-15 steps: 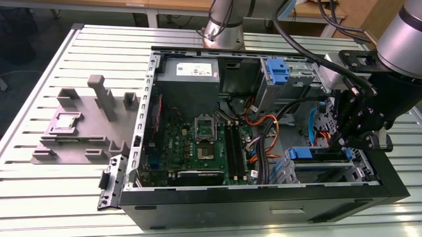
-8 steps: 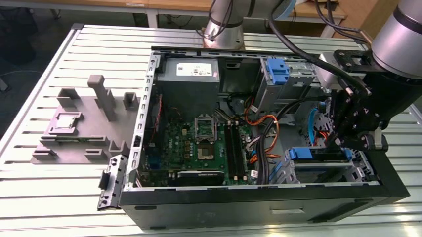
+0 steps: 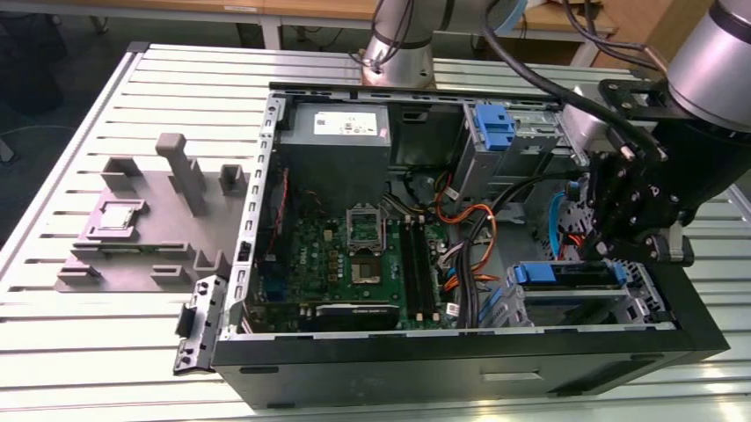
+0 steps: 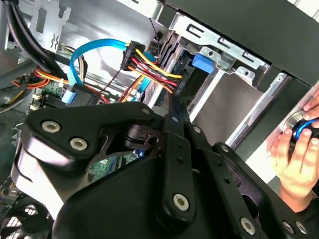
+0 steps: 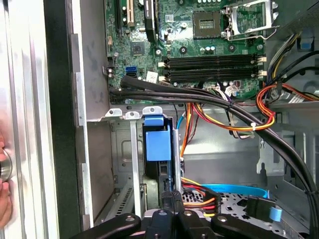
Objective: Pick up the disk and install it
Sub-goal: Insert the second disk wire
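The disk [image 3: 564, 274] sits on edge in the drive bay at the case's near corner, on the exterior view's right, its blue carrier tab [image 5: 158, 144] facing up. The same blue tab [image 4: 204, 62] shows inside the metal bay in the second wrist view. My gripper [image 3: 604, 257] hangs just above that bay. Its fingers [image 5: 172, 199] are shut, pressed together into one thin black bar [image 4: 173, 112], at the disk's cable end. Whether the tips touch the disk I cannot tell.
The open computer case [image 3: 470, 369] lies on a slatted table. Inside are the motherboard [image 3: 364, 255], a grey box [image 3: 340, 132], a taller blue caddy [image 3: 493, 132] and loose cables [image 5: 239, 124]. A grey fixture [image 3: 153, 220] stands outside. A person's hand [image 4: 294, 149] rests beside the case.
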Controlling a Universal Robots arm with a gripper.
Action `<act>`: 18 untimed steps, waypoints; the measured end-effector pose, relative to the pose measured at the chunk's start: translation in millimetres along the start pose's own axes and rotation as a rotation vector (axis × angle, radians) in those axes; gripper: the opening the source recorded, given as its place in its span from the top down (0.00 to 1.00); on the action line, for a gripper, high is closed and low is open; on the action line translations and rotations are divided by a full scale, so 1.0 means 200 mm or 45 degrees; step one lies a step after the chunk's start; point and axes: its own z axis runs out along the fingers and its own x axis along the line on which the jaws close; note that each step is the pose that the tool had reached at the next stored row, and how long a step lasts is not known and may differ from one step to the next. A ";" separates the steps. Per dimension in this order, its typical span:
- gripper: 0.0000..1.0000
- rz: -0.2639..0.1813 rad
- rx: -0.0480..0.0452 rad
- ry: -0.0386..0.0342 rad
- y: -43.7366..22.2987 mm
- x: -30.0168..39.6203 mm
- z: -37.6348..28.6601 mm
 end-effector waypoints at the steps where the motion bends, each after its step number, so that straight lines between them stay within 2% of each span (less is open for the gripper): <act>1: 0.90 0.000 -0.001 -0.0007 0.000 0.000 -0.007; 9: 0.90 0.001 -0.008 -0.0058 0.001 0.000 -0.024; 18: 0.90 0.001 -0.008 -0.0058 0.037 0.003 -0.024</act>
